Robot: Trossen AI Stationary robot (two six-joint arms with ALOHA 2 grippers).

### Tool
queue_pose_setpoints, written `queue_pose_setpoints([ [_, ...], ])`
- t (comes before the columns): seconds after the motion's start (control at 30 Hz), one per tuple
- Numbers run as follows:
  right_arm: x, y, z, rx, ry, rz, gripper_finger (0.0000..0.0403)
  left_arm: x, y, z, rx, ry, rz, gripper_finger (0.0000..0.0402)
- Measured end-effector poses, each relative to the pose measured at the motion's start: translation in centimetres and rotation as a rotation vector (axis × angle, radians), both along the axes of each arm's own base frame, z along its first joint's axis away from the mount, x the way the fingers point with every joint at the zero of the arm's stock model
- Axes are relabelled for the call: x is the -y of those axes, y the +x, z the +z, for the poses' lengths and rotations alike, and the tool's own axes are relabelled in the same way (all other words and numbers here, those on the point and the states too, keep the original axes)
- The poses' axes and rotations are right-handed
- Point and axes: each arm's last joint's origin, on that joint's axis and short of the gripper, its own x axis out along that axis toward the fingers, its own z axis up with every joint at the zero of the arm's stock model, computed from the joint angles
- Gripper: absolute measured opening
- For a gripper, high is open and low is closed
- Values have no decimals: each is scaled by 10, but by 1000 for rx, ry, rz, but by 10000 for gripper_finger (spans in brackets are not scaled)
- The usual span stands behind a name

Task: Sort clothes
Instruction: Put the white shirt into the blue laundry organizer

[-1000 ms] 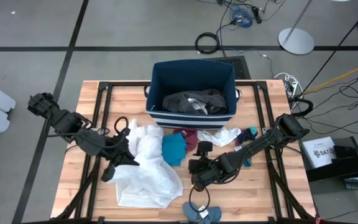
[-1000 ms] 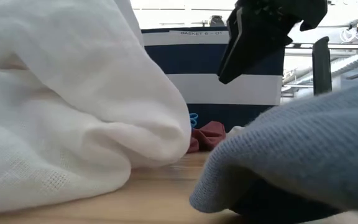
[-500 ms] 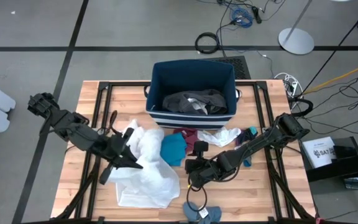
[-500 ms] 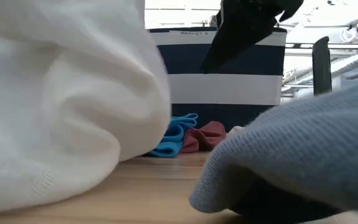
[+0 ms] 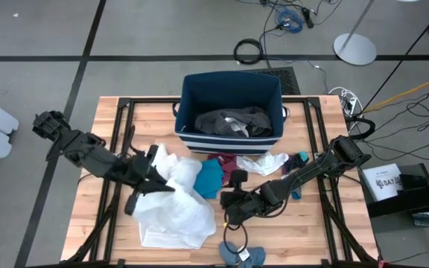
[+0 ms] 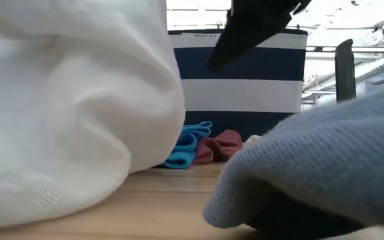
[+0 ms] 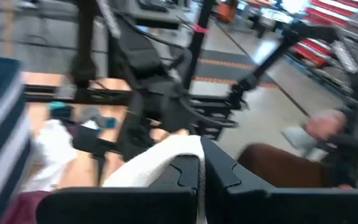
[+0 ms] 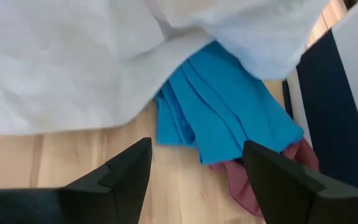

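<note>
A large white garment (image 5: 173,208) lies bunched on the table's left half and fills the left of the low view (image 6: 65,113). My left gripper (image 5: 153,177) is shut on it at its far left part. A blue piece (image 5: 208,179) and a maroon piece (image 5: 228,165) lie in front of the navy striped bin (image 5: 233,138), which holds a dark grey garment (image 5: 233,120). My right gripper (image 8: 197,177) is open and empty, near the blue piece (image 8: 216,118) and the maroon piece (image 8: 253,183), touching nothing. My left gripper pinches a fold of the white garment (image 7: 166,152) between its two shut fingers. The cloth drapes over one finger (image 7: 182,180). One layer or several, I cannot tell. The rest of the garment hangs down from the hold and lies on the table (image 5: 177,227).
A small white cloth (image 5: 263,164) and a dark teal sock (image 5: 298,160) lie right of the maroon piece. Grey-blue socks (image 5: 242,255) lie at the near edge and fill the low view's right (image 6: 312,167). Black frame rails cross the wooden table (image 5: 311,223).
My left gripper has moved a little toward the table's right and far edge, still shut on the white garment. The garment's held part has bunched up and drawn away from the blue piece, which now shows in the low view. My right gripper has edged slightly left.
</note>
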Motion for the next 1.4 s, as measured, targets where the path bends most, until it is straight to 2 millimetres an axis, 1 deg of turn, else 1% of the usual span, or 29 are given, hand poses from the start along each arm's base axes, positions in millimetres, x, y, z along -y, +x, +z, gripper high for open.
queue_pose_setpoints([
  [0.1,-2,2,1,9,20,33,240,-2,2,3,26,-10,31,1],
  [0.23,-4,4,2,16,59,75,240,-3,1,5,43,-11,29,1],
  [0.73,-6,7,4,44,85,92,240,-7,-4,9,72,-1,27,1],
  [0.97,-8,10,7,73,112,129,240,-16,-18,17,125,29,17,1],
  [1.1,-8,16,12,145,129,138,240,-22,-29,23,170,71,18,1],
  [1.27,-10,26,24,276,136,203,240,-34,-36,30,219,89,134,1],
  [1.4,-13,28,26,292,158,275,240,-42,-43,34,244,76,169,1],
])
